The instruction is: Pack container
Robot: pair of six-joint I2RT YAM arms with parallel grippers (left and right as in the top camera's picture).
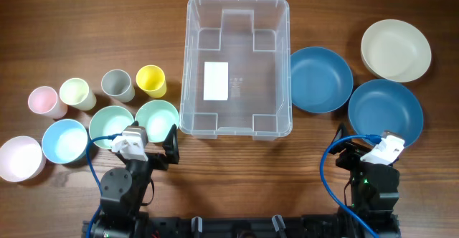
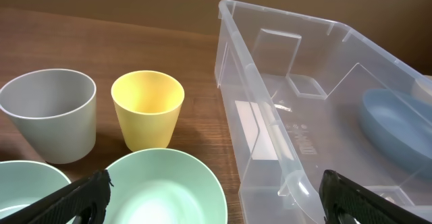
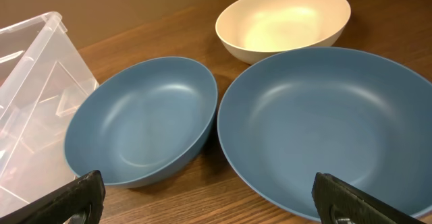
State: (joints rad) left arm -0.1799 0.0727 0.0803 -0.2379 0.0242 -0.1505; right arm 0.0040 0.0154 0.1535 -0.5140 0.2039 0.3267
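The clear plastic container [image 1: 237, 23] stands empty at the table's middle, a white label on its base; it also shows in the left wrist view [image 2: 270, 116] and at the left edge of the right wrist view [image 3: 27, 89]. My left gripper [image 1: 154, 146] is open and empty, just before a mint green bowl [image 2: 169, 190] and the container's near left corner. My right gripper [image 1: 369, 152] is open and empty, just before two blue bowls: one next to the container [image 3: 142, 119] and a nearer one [image 3: 331, 123].
A cream bowl [image 1: 396, 49] sits at the far right. On the left stand a yellow cup [image 2: 147, 109], a grey cup [image 2: 50, 113], a pale green cup [image 1: 77, 93], a pink cup [image 1: 46, 101], and mint [image 1: 111, 125], light blue [image 1: 64, 140] and pale pink [image 1: 20, 158] bowls.
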